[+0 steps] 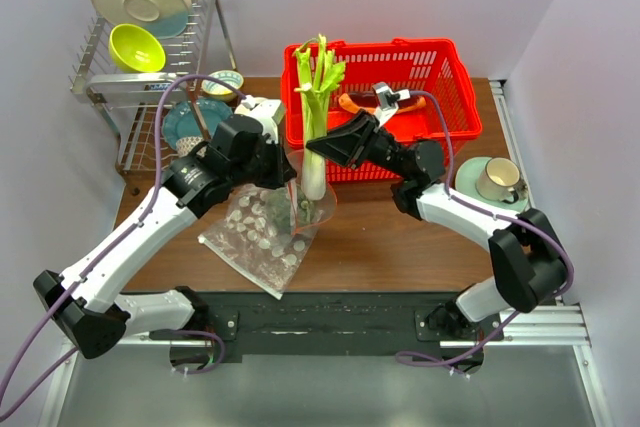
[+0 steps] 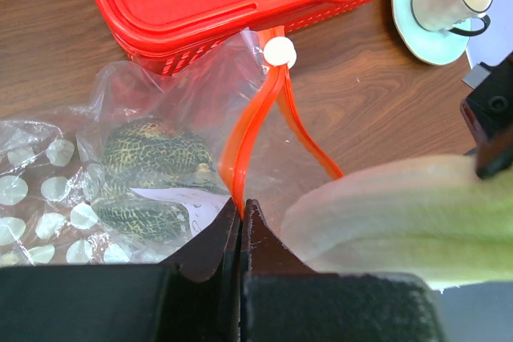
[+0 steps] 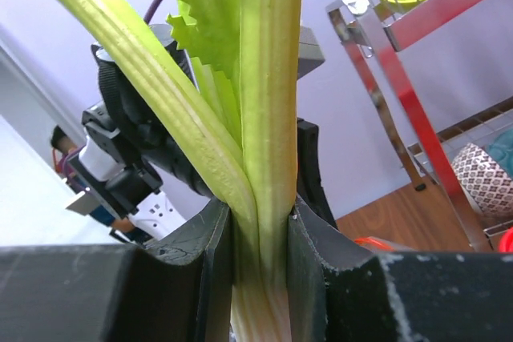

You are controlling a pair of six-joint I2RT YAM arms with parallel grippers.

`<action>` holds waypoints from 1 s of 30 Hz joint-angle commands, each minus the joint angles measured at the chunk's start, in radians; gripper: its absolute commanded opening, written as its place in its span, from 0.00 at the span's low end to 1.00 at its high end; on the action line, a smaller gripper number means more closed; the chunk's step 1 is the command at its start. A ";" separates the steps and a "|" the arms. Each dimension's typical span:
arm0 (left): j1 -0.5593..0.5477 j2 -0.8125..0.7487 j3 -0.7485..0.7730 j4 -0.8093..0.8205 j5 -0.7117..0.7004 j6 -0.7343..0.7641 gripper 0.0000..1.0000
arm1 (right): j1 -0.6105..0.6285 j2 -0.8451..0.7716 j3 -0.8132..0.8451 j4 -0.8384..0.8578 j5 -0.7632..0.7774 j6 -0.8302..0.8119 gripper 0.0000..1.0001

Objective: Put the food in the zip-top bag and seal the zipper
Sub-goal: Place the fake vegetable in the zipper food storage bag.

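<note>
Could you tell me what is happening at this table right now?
The left end effector is shut on the orange-red zipper, holding up the mouth of the clear zip-top bag. The right end effector grips the light-green stalks upright, their pale base at that mouth. A dark green ball already lies inside the bag. The zipper is unsealed.

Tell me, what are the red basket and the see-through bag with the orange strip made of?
The red basket looks like hard, glossy plastic: moulded, slotted walls. The zip-top bag looks like thin, clear plastic film: it crinkles and shines.
</note>
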 commanded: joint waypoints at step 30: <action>0.004 -0.016 0.093 0.035 0.103 -0.038 0.00 | 0.017 -0.311 0.018 -0.805 0.036 -0.874 0.81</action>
